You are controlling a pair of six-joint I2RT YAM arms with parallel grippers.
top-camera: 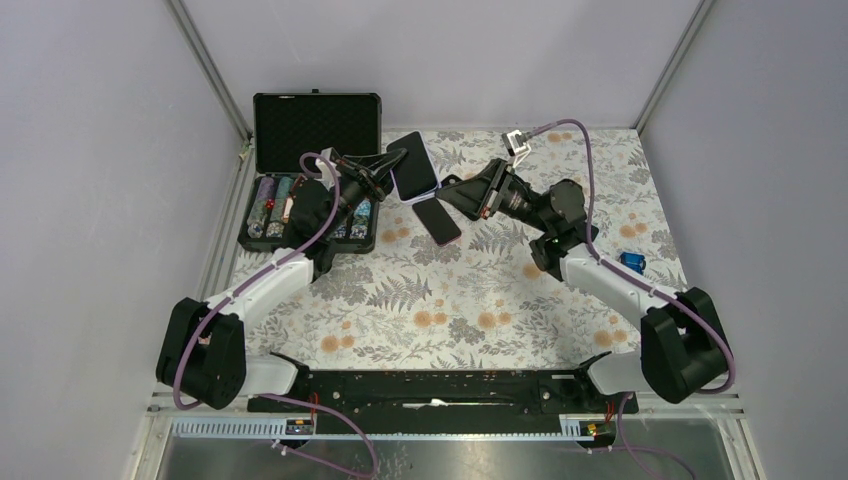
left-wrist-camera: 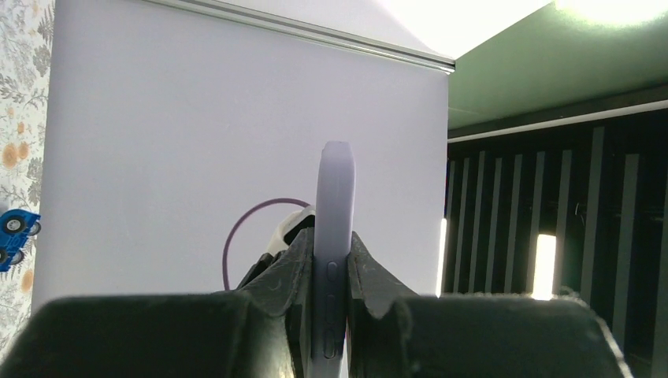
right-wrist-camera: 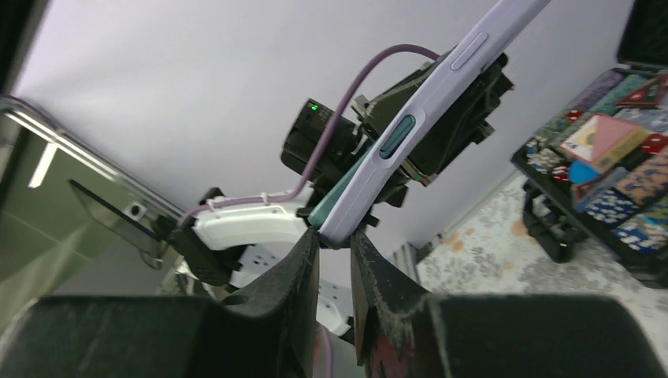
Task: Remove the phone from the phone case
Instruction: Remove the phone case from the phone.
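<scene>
Smooth, matt lilac plastic or rubber on the phone case [left-wrist-camera: 335, 181], clamped between rough, grainy black pads of the left pincer [left-wrist-camera: 332, 236]. Matt floral-print cloth over the surface [top-camera: 450, 300]. Black foam lining in the open carrying case [top-camera: 316, 122]. Brushed metal frame posts [top-camera: 208, 65].

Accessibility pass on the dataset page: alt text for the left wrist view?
The left gripper is clamped on a lilac phone case, seen edge-on and standing upright between the black fingers, side buttons showing. Behind it are a pale wall and a loop of purple cable.
</scene>
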